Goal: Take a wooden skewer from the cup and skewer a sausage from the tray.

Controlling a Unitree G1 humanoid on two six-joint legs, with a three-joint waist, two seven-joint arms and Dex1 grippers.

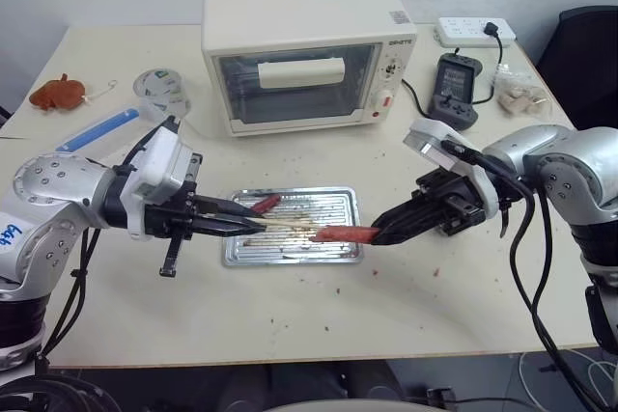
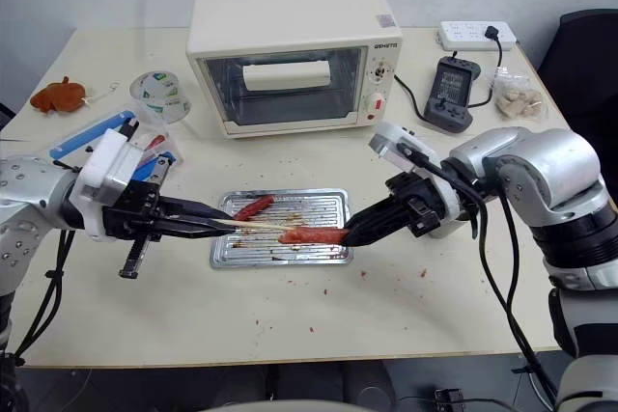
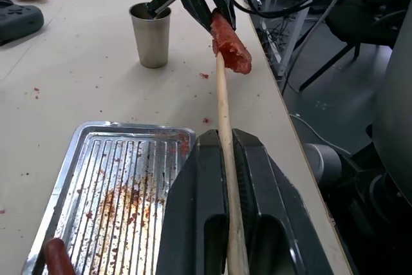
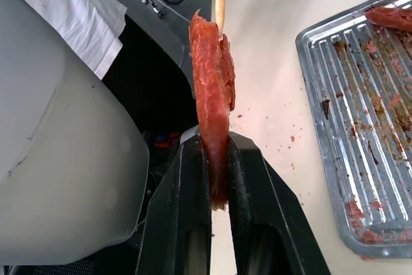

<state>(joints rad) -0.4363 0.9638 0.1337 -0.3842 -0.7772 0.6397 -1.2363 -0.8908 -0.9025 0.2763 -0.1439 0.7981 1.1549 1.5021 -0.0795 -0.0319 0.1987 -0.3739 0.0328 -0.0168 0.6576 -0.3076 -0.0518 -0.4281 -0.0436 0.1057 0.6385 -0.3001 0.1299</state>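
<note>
While the left hand (image 1: pixel 253 223) is clamped on a thin pale wooden skewer (image 3: pixel 223 117), the right hand (image 1: pixel 379 234) grips one end of a reddish-brown sausage (image 1: pixel 345 234), with the skewer's tip meeting its free end above the shallow ridged silver metal tray (image 1: pixel 338 202) on the pale surface (image 1: pixel 319 311). A second sausage (image 1: pixel 266 204) lies in the tray.

toaster oven (image 1: pixel 299 50) behind tray (image 1: pixel 333 250); power strip (image 1: pixel 473 31) to its right.

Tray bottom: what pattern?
Parallel ridges with brown grease stains on the tray, clearest in left wrist view.
</note>
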